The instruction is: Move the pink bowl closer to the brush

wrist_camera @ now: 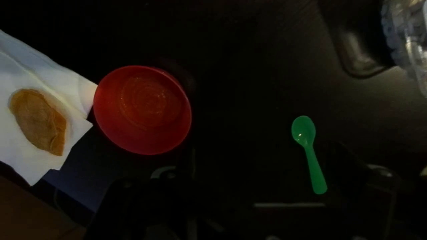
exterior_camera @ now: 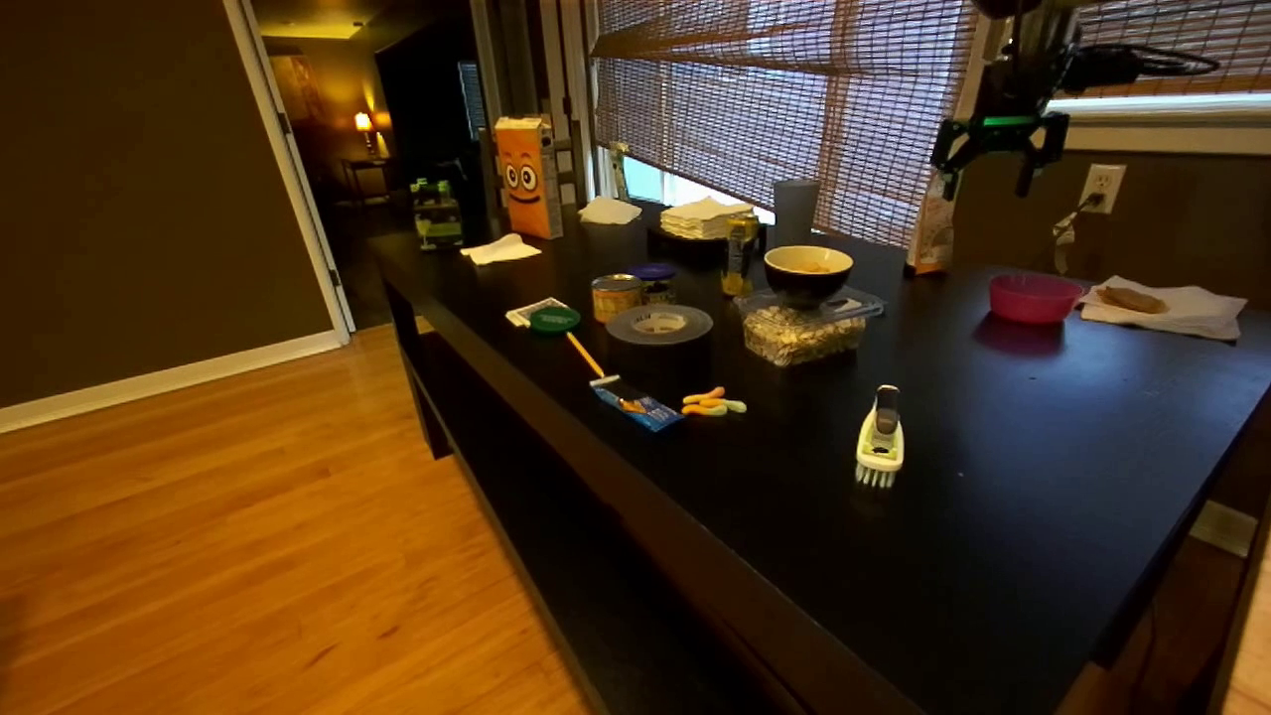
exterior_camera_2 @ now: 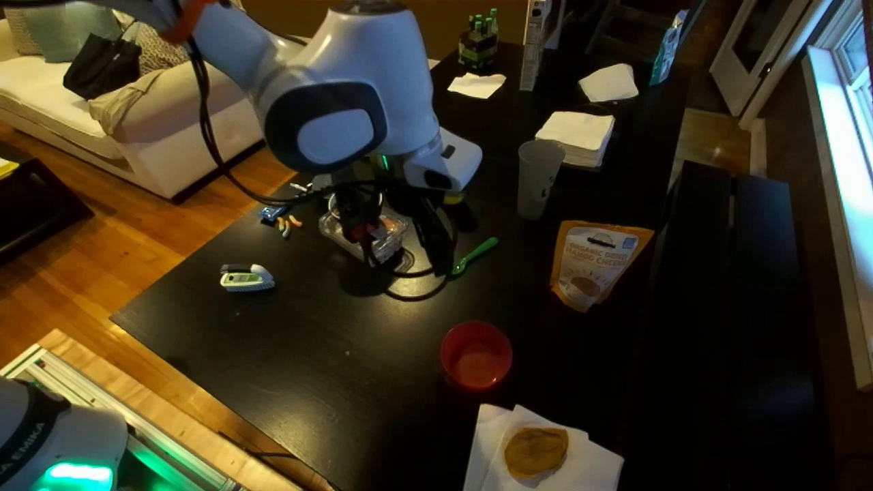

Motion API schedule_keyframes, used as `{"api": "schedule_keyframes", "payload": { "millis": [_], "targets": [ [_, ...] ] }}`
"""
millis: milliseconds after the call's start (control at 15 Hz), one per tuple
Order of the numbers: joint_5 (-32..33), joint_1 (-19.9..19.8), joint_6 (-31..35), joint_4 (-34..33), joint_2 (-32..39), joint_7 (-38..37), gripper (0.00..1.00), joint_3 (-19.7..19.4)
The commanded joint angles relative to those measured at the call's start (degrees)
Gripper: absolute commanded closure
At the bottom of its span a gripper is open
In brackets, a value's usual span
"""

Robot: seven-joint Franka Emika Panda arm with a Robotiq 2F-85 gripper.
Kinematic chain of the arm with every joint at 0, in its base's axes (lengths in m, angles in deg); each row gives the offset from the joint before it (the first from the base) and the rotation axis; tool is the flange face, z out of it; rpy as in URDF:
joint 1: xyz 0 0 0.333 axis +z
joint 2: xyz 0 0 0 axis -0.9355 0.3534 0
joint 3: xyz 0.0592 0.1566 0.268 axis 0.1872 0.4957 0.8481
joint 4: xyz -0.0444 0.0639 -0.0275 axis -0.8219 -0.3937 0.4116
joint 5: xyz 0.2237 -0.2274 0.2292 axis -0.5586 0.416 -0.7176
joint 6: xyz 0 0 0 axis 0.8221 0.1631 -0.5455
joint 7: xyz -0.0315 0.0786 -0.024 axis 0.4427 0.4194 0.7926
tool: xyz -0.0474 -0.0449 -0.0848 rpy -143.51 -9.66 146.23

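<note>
Scrub brush [exterior_camera: 881,439] lies nearest in an exterior view; beyond it, well apart, sits the pink bowl [exterior_camera: 1035,301]. High beyond the brush hangs the gripper [exterior_camera: 987,179], spread and empty. Best straddle the bowl's rim, one finger inside, lift level, lower just beside the brush.

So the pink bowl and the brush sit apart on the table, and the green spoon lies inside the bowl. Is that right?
Not quite: the green spoon lies on the table, apart from the pink bowl, as the wrist view shows. The rest stands: the bowl and the brush sit apart on the table.
</note>
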Motion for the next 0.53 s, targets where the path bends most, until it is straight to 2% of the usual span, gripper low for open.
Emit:
{"api": "schedule_keyframes", "payload": {
  "millis": [0,200,467],
  "targets": [
    [3.08,-0.05,2.39,-4.17,5.94,-2.67,0.00,-2.79],
    [1.98,-1.05,2.00,-6.34,9.25,-0.55,0.00,-3.41],
    [-0.18,-2.93,2.14,-9.24,13.65,0.47,0.00,-2.27]
  ]
}}
